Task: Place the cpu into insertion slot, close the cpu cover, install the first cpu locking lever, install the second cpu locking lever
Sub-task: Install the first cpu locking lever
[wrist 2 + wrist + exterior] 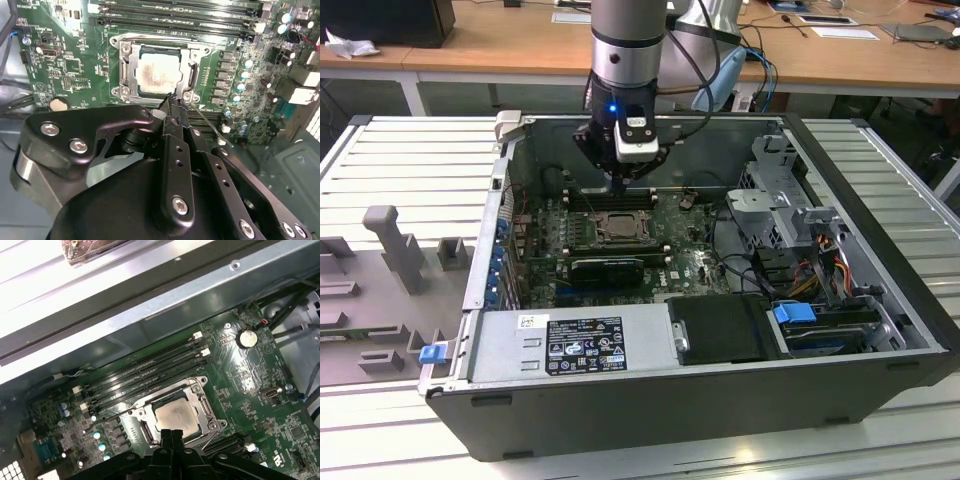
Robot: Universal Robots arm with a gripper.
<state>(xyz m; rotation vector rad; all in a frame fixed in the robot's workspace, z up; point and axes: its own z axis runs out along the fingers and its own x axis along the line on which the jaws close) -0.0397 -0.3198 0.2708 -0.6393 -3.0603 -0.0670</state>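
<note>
The cpu (157,75) (175,415) lies flat in the insertion slot (618,226) on the green board. Its silvery top shows through the window of the cpu cover (129,70) (201,401), which lies down over it. My gripper (172,102) (172,432) (623,180) hangs just above the socket's edge with its black fingers pressed together, shut, and nothing visibly held. The tips hang in the air above the socket, clear of a thin wire locking lever (205,122) (212,432) that sticks out at a slant from one corner.
Long black memory slots (175,15) (145,375) run along the far side of the socket. The grey case wall (175,300) stands close behind them. A black card (605,268), the power supply (570,345) and a drive cage with cables (790,220) fill the rest of the case.
</note>
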